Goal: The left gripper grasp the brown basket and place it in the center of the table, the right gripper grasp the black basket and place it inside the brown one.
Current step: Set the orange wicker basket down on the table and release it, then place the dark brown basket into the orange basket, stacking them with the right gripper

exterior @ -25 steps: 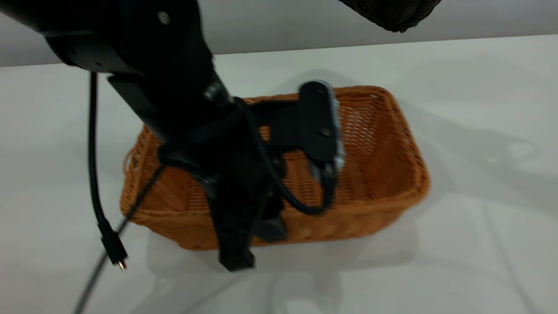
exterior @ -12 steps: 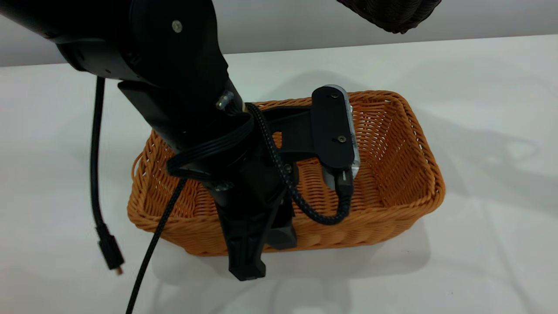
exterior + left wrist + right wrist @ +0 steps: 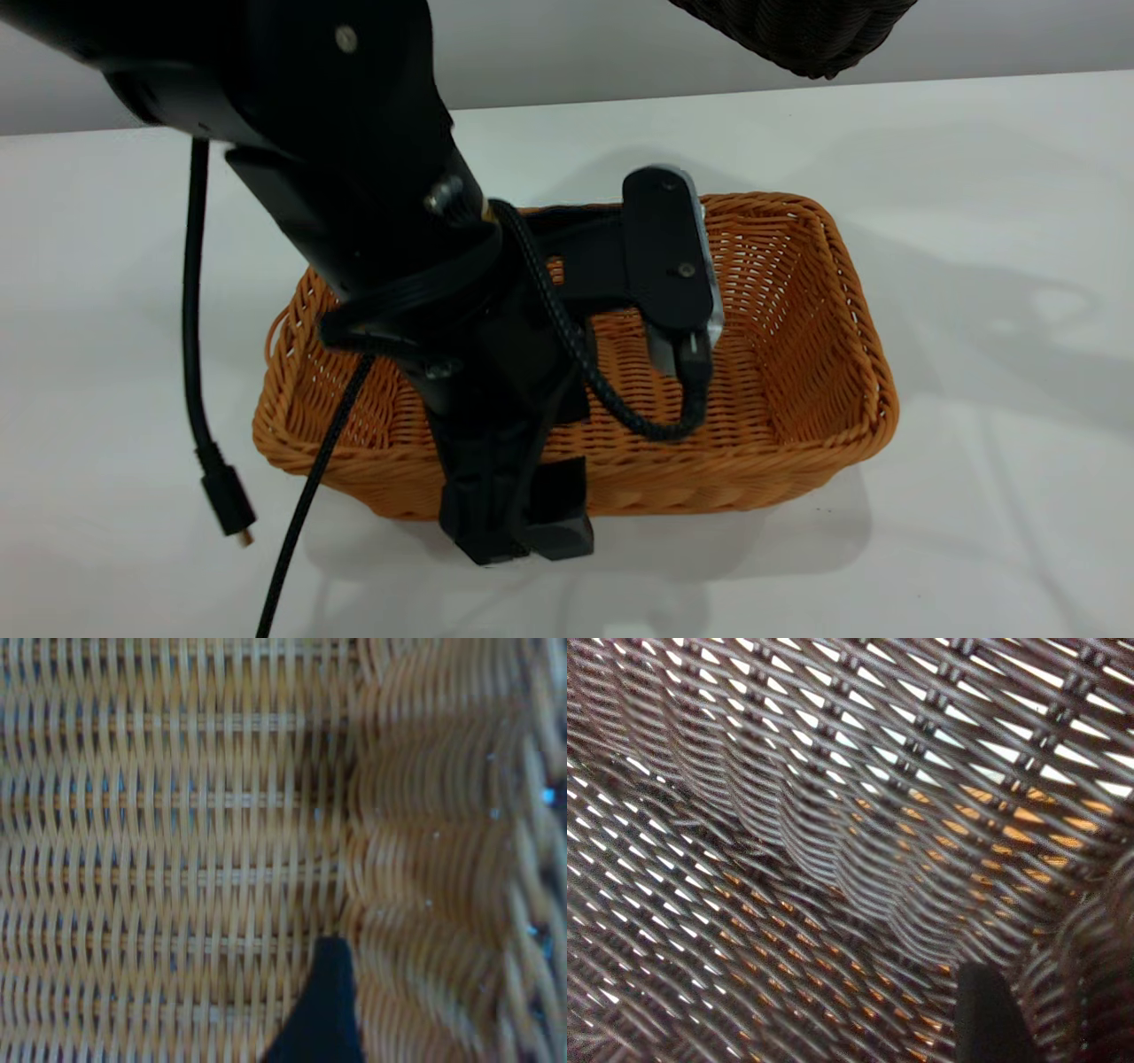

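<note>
- The brown basket (image 3: 780, 354) sits on the white table (image 3: 992, 221) at about mid-frame in the exterior view, and our left hand (image 3: 518, 523) straddles its near long wall at lower centre.
- One finger is outside the wall and one inside; in the left wrist view a dark fingertip (image 3: 321, 1010) lies against the weave. We judge the hand open at the rim, with more than a wall's thickness between the fingers.
- The black basket (image 3: 797, 31) hangs at the top right edge of the exterior view, well above the table. The right hand itself is out of that view; in its wrist view one fingertip (image 3: 990, 1014) rests on dark weave, so we take it as clamped on that basket.
- The step in hand, as we judge it, is releasing the brown basket at the centre.
- To do it well, we open the left hand fully, then lift straight up so no finger drags the wall.
- We clear the left arm (image 3: 354, 177) and its cables (image 3: 567, 346) from over the basket before the black one descends.
</note>
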